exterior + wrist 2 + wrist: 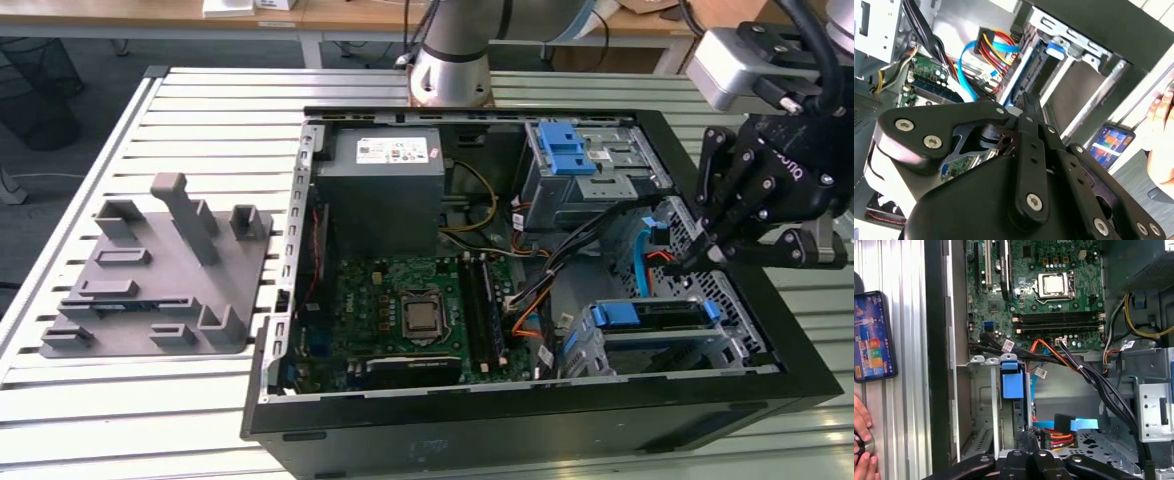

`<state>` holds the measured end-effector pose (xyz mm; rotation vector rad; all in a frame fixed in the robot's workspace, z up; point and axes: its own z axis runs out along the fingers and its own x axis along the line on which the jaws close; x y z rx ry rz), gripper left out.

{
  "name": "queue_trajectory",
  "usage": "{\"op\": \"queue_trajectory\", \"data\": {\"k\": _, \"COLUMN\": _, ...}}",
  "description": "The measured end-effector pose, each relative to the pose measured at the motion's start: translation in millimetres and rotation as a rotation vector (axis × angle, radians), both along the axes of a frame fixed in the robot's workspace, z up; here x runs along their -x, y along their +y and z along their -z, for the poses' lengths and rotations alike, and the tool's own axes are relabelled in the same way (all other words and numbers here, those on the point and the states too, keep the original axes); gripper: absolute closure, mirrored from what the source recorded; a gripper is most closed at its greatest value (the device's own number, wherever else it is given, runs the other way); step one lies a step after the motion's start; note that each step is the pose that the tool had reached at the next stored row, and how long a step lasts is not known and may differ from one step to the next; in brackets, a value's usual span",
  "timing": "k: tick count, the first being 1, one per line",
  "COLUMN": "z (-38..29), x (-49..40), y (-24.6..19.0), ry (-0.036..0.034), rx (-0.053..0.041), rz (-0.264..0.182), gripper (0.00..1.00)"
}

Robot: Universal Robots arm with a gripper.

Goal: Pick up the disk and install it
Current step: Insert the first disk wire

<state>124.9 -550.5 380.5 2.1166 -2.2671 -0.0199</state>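
Gripper (678, 265) fingers looked pressed together, holding nothing, hovering over the drive cage (743, 335). The disk (647, 315) sat slotted there, just below the fingertips, its blue-framed long edge running across the exterior view.

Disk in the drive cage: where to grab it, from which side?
Pinch the disk by its blue carrier edge, coming straight down through the open side of the case. It stands on edge in the cage, metal walls flanking it, so probably only that blue top edge is free.
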Motion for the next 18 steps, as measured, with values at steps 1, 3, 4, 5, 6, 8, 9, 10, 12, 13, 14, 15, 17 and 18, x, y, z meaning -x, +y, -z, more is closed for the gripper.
{"op": "queue_trajectory", "data": {"k": 1, "z": 0.8, "x": -0.8, "y": 2.3, "ry": 0.0000, "rx": -0.0001, "rz": 0.000, "gripper": 0.89}}
{"op": "queue_trajectory", "data": {"k": 3, "z": 2.1, "x": -1.1, "y": 6.0, "ry": 0.0000, "rx": -0.0002, "rz": 0.000, "gripper": 0.89}}
{"op": "queue_trajectory", "data": {"k": 4, "z": 2.4, "x": -1.1, "y": 7.2, "ry": 0.0000, "rx": -0.0002, "rz": 0.000, "gripper": 0.89}}
{"op": "queue_trajectory", "data": {"k": 5, "z": 2.6, "x": -1.2, "y": 7.6, "ry": 0.0000, "rx": -0.0001, "rz": 0.000, "gripper": 0.89}}
{"op": "queue_trajectory", "data": {"k": 6, "z": 2.6, "x": -1.2, "y": 7.6, "ry": 0.0000, "rx": -0.0002, "rz": 0.000, "gripper": 0.89}}
{"op": "queue_trajectory", "data": {"k": 8, "z": 2.6, "x": -1.2, "y": 7.6, "ry": 0.0000, "rx": -0.0001, "rz": 0.000, "gripper": 0.89}}
{"op": "queue_trajectory", "data": {"k": 9, "z": 2.7, "x": -1.2, "y": 7.6, "ry": 0.0000, "rx": -0.0002, "rz": 0.000, "gripper": 0.89}}
{"op": "queue_trajectory", "data": {"k": 10, "z": 2.6, "x": -1.2, "y": 7.6, "ry": 0.0000, "rx": -0.0001, "rz": 0.000, "gripper": 0.89}}
{"op": "queue_trajectory", "data": {"k": 12, "z": 2.7, "x": -1.2, "y": 7.7, "ry": 0.0001, "rx": 0.0000, "rz": 0.000, "gripper": 0.89}}
{"op": "queue_trajectory", "data": {"k": 13, "z": 3.0, "x": -1.2, "y": 7.8, "ry": 0.0000, "rx": -0.0002, "rz": 0.000, "gripper": 0.89}}
{"op": "queue_trajectory", "data": {"k": 14, "z": 3.2, "x": -1.2, "y": 8.0, "ry": 0.0000, "rx": -0.0003, "rz": 0.000, "gripper": 0.89}}
{"op": "queue_trajectory", "data": {"k": 15, "z": 3.4, "x": -1.2, "y": 8.4, "ry": 0.0000, "rx": 0.0000, "rz": 0.000, "gripper": 0.89}}
{"op": "queue_trajectory", "data": {"k": 17, "z": 4.4, "x": -1.2, "y": 10.3, "ry": 0.0000, "rx": 0.0000, "rz": 0.000, "gripper": 0.83}}
{"op": "queue_trajectory", "data": {"k": 18, "z": 5.2, "x": -1.2, "y": 11.0, "ry": 0.0000, "rx": -0.0001, "rz": 0.000, "gripper": 0.83}}
